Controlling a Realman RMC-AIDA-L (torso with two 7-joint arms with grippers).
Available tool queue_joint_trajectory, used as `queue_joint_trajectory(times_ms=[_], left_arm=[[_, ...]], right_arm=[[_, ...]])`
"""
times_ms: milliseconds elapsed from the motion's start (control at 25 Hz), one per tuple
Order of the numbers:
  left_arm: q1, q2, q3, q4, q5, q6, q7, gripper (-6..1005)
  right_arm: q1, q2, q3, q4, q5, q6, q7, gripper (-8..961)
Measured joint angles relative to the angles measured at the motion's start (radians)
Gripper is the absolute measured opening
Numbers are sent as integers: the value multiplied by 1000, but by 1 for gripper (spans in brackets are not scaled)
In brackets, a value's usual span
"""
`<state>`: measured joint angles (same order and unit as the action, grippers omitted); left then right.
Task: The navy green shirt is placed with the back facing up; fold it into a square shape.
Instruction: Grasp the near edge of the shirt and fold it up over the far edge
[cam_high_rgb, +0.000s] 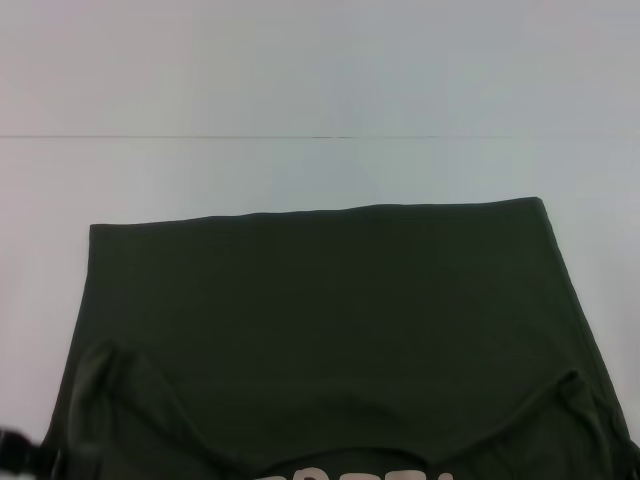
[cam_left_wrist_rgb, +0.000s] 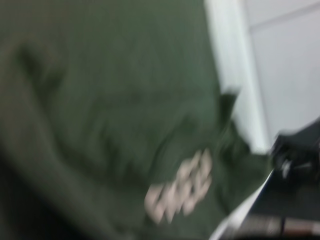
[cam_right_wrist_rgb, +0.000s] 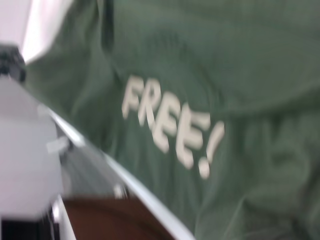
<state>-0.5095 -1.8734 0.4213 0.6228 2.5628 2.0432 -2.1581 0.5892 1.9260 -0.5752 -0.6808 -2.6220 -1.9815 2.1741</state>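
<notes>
The navy green shirt (cam_high_rgb: 330, 300) lies spread on the white table (cam_high_rgb: 320, 90), its straight far edge running across the middle of the head view. Its near part is turned over, so the tops of pale letters (cam_high_rgb: 350, 472) show at the bottom edge. The right wrist view reads them as "FREE!" (cam_right_wrist_rgb: 170, 127), and the left wrist view shows them blurred (cam_left_wrist_rgb: 180, 185). My left gripper (cam_high_rgb: 22, 455) is a dark shape at the shirt's near left corner. At the near right corner only a sliver of the right gripper (cam_high_rgb: 632, 452) shows. Puckers rise at both near corners.
Bare white table lies beyond the shirt's far edge and to its left, with a thin seam (cam_high_rgb: 320, 137) crossing it. The table's near edge (cam_right_wrist_rgb: 125, 175) and dark floor below it appear in the right wrist view.
</notes>
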Motion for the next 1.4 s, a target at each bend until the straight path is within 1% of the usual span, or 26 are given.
queue_joint_trajectory(times_ms=[80,160,240,280,360,400,440,480,560,680,760,800,840,920,1000,1040,1160,1280,1400], left_arm=[[-13,5,-59,-10,-31,-9,-6,35],[-27,7,-120,-14,-52,-38,-23,35],[-40,7,-176,-15,-64,-74,-40,35],[-45,6,-208,-16,-73,-102,-48,35],[-49,0,-259,-22,-98,-163,-62,35],[-49,-2,-270,-32,-116,-200,-65,35],[-49,-2,-270,-32,-116,-200,-65,35],[-43,-9,-282,-65,-152,-285,-67,34],[-36,-20,-284,-87,-185,-351,-60,34],[-28,-51,-285,-100,-227,-438,-23,34],[-26,-83,-286,-102,-253,-492,17,34],[-26,-93,-285,-102,-259,-508,29,34],[-29,-121,-286,-103,-270,-564,61,34],[-29,-121,-286,-103,-270,-564,61,34],[-30,-145,-287,-106,-301,-627,90,34],[-24,-154,-287,-106,-338,-653,105,34],[-14,-156,-288,-108,-383,-663,116,35],[-4,-156,-288,-108,-442,-668,124,35],[-3,-159,-288,-109,-478,-686,132,36]], right_arm=[[4,-14,60,17,26,0,12,36],[9,-39,115,52,84,7,27,36],[13,-58,162,83,141,38,48,37],[12,-65,183,95,166,61,60,37],[10,-67,206,118,213,142,83,37],[9,-67,210,130,232,177,90,37],[9,-65,210,146,250,224,93,37],[8,-62,211,158,267,264,93,37],[6,-48,212,181,304,359,83,38],[6,-17,211,190,329,495,53,38],[12,8,211,190,333,577,23,38],[15,22,212,189,339,614,4,39],[16,33,212,189,347,644,-12,39],[17,59,209,188,379,709,-42,39],[18,73,207,186,415,743,-58,39],[18,78,206,185,429,755,-64,39],[18,80,208,183,482,766,-74,40],[20,77,205,182,540,765,-76,40],[34,77,204,182,565,777,-77,41]])
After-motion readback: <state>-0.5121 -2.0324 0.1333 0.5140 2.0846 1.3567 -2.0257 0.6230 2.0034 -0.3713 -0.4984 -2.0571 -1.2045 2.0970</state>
